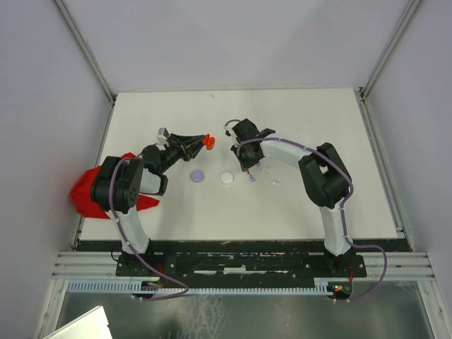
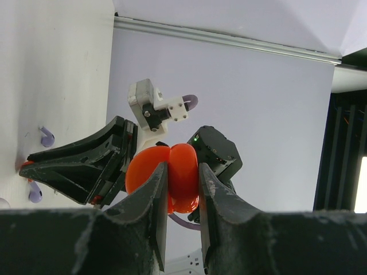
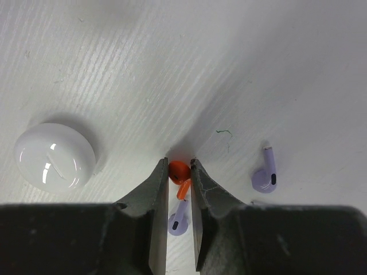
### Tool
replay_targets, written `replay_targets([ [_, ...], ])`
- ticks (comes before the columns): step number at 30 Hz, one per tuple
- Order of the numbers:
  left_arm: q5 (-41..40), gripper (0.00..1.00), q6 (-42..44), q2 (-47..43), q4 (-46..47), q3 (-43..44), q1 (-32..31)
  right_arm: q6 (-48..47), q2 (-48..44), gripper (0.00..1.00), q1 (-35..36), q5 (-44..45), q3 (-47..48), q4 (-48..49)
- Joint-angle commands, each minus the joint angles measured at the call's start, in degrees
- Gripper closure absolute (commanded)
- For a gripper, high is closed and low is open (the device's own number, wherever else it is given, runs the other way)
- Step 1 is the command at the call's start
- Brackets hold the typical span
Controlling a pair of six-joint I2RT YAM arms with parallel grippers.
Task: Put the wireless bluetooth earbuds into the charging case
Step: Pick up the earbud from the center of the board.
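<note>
Squarely between the fingertips of the right claw (image 3: 179, 164), low on the table (image 3: 241, 63): the red earbud (image 3: 179, 171), round head nipped from both sides, stem trailing toward six o'clock. Best lifted straight up, gripping the head and not the stem, so as not to flick the lilac earbud (image 3: 178, 220) lying just behind at six o'clock, inside the finger gap. Then carried toward ten o'clock in the overhead view, to the red charging case (image 2: 143, 172), clamped tight and held off the table in the left claw (image 2: 182, 167). Lowered stem first, slowly, released only once seated. Likely snag: so small, smooth and rounded a piece slipping or twisting between hard fingers. Glossy moulded plastic on earbud and case alike, the case in two bulging lobes, its sockets not visible. Matte white table, faintly ribbed. At three o'clock of the red earbud, a second lilac earbud (image 3: 265, 175); at nine o'clock, a shiny white domed disc (image 3: 54, 156).
</note>
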Motion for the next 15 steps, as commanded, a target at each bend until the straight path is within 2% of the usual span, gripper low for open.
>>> replay_targets([
  [1, 0.7, 0.97, 0.3, -1.7, 2.7, -0.4, 0.3, -0.4, -6.2, 0.89, -0.4, 2.5, 1.7, 3.8],
  [10, 0.4, 0.97, 0.4, -1.9, 0.4, -0.6, -0.6, -2.2, -17.3, 0.98, -0.5, 1.8, -3.3, 18.2],
  [15, -0.1, 0.97, -0.6, -1.0, 0.5, 0.1, -2.2, -1.9, -24.4, 0.99, -0.5, -2.1, -10.7, 32.0],
])
